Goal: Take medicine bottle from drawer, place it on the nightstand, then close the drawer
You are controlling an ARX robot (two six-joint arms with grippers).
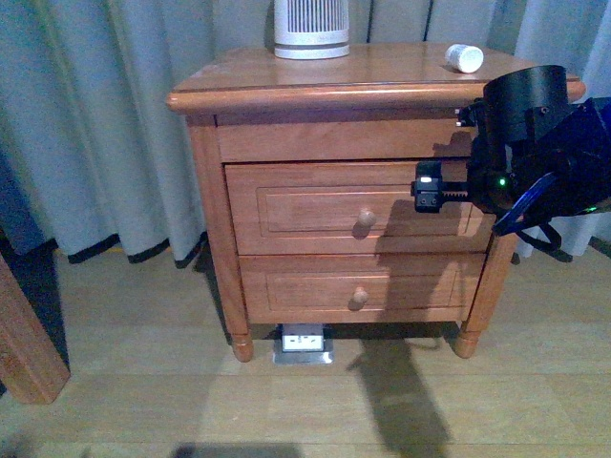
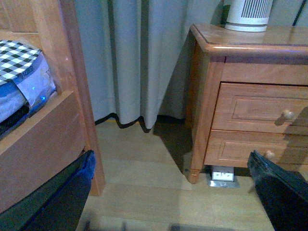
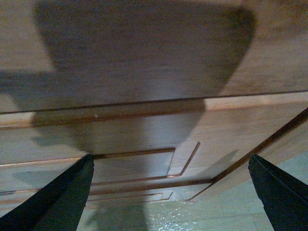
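- Front view shows your medicine bottle (image 1: pixel 465 58) lying on its side on the nightstand (image 1: pixel 286 91) top, at the far right, close to the edge. A knock from the arm could roll it off, since it is round and not standing on its base.
- The drawer (image 1: pixel 358 208) looks nearly shut, its front almost level with the frame. I cannot tell whether a small gap remains, so judge before you pull away.
- Your right gripper (image 1: pixel 430 189) sits against the right part of the drawer front, right of the knob (image 1: pixel 365 220). The right wrist view shows its two fingers (image 3: pixel 62 197) spread apart with nothing between them, wood panel close ahead.
- Pushing off-centre like this could skew the drawer and jam it in its runners.
- Pushing too hard could jolt the cabinet and set the bottle rolling, or rock the ribbed white device (image 1: pixel 311 29) at the back.
- The bulky arm rises just below the bottle, so lifting straight up risks clipping the overhanging top.
- Your left gripper (image 2: pixel 168 192) hangs open and empty near the floor, left of the cabinet beside the bed frame (image 2: pixel 72 96); swinging it could hit that post.
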